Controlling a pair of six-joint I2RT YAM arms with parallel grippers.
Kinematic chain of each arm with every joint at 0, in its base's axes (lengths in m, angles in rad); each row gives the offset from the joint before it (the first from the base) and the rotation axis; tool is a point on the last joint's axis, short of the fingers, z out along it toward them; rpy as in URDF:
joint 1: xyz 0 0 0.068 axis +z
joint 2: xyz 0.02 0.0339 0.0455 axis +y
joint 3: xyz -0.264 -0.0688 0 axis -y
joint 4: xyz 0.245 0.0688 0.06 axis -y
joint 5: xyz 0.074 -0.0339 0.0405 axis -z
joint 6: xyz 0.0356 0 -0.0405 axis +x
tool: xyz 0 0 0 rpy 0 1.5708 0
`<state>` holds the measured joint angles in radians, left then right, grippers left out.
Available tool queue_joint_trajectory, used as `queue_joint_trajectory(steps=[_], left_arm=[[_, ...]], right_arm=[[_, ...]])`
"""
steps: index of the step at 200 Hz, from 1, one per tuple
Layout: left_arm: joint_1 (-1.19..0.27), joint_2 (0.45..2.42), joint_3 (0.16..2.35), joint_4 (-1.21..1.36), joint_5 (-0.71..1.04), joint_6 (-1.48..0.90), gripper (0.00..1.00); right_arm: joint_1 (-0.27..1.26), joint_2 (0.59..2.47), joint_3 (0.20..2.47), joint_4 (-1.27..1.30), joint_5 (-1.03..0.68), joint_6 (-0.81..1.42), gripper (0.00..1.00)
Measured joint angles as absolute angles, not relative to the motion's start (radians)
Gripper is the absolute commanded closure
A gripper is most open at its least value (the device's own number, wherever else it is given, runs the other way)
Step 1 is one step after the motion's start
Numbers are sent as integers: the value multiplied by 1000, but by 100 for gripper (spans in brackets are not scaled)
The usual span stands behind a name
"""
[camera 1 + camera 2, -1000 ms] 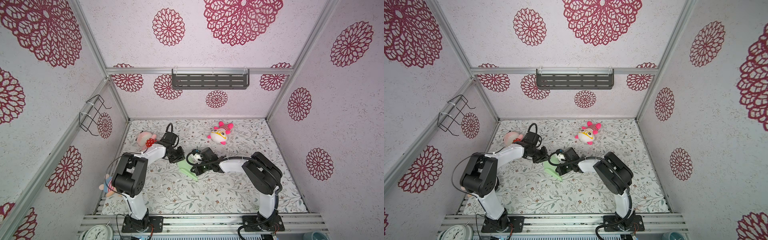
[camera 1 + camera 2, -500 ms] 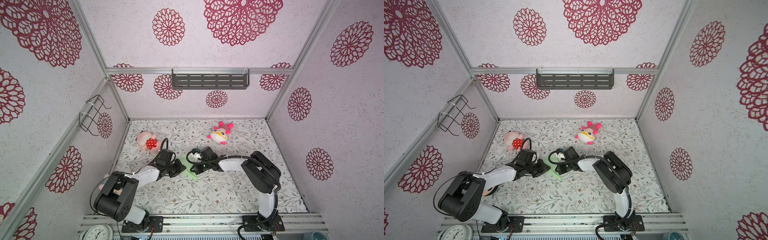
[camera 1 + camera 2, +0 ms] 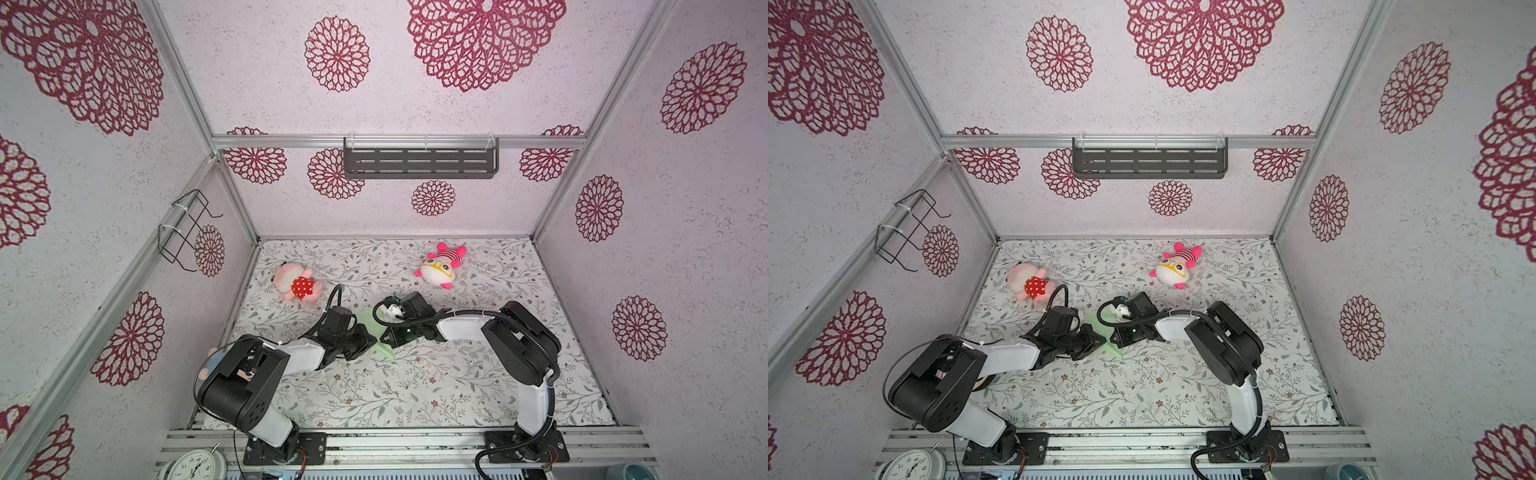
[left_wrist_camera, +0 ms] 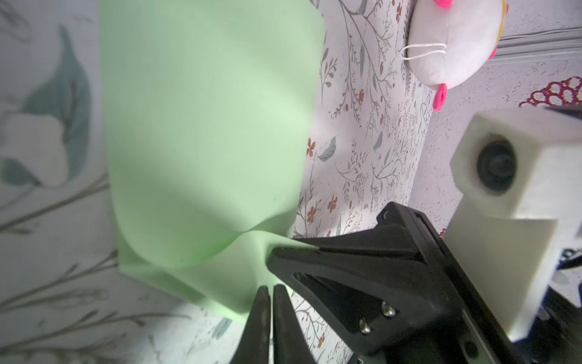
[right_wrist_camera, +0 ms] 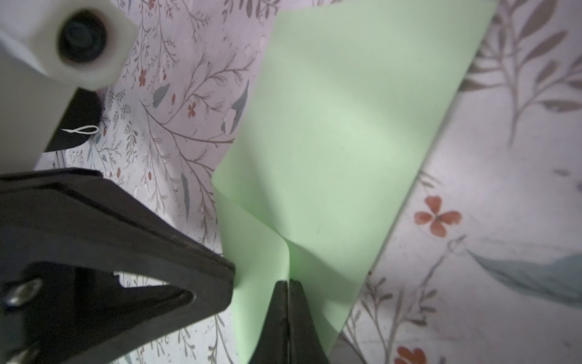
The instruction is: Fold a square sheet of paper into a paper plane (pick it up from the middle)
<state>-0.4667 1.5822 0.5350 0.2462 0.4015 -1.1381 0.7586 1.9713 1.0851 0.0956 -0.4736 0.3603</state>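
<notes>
Mint-green paper, pale and thin: one sheet of paper (image 3: 371, 328), folded to a narrow pointed wedge. Position: middle of the floral mat (image 3: 415, 395), between the two arms, in both top views. Long axis: diagonal. The broad end lies toward the back wall and the left arm's side. The sharp tip points toward the front rail and slightly right. Surface bowed, not flat.

Grippers, two.
- Right gripper (image 5: 288, 285): jaws pressed together, pinching a raised ridge of the sheet.
- Left gripper (image 4: 267, 291): jaws pressed together at the sheet's edge, just beside the right one. Whether a layer is caught between them is hard to make out, the view being close and blurred.

Plush toys, two in the open at the back of the mat, well apart: one pink plush toy (image 3: 297, 284) in a red dotted dress, and one white plush toy (image 3: 440, 268) with yellow glasses.

Clock (image 3: 193, 467), one, by the front rail. Dark shelf (image 3: 419, 162), one, on the back wall. Wire rack (image 3: 187, 226), one, on the left wall.
</notes>
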Motion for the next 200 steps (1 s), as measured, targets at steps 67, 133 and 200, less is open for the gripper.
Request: queue_joint_trajectory(steps=[67, 133, 200], left_arm=[[-467, 1613, 518, 276, 386, -1138, 92], [-467, 1624, 518, 275, 382, -1138, 93], [-467, 1630, 530, 253, 376, -1139, 95]], right_arm=[[757, 1976, 1096, 80, -478, 360, 97], [757, 1977, 1102, 72, -480, 360, 94], [739, 1993, 1128, 45, -551, 379, 82]])
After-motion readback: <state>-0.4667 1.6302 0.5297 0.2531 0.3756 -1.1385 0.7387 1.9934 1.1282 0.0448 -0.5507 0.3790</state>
